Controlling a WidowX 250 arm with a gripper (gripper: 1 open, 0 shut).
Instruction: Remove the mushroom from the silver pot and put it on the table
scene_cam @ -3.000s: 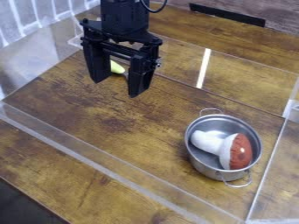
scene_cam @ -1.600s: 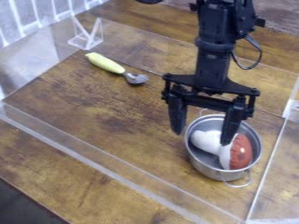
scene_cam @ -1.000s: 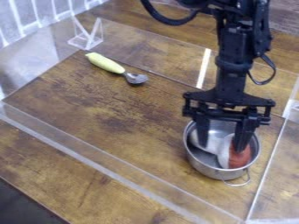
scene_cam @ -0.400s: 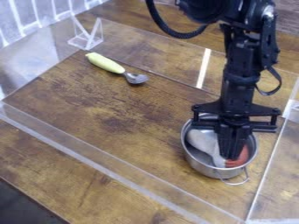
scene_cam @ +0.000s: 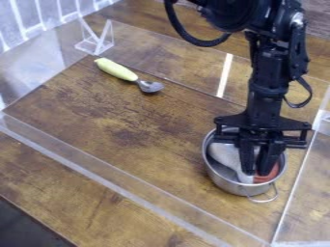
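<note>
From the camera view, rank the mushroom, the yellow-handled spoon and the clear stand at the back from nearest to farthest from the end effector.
1. The mushroom: in the silver pot, right under the end effector, whose fingers reach down into the pot.
2. The yellow-handled spoon: on the table, well to the left and farther back.
3. The clear stand: at the back left corner, beyond the spoon.
</note>
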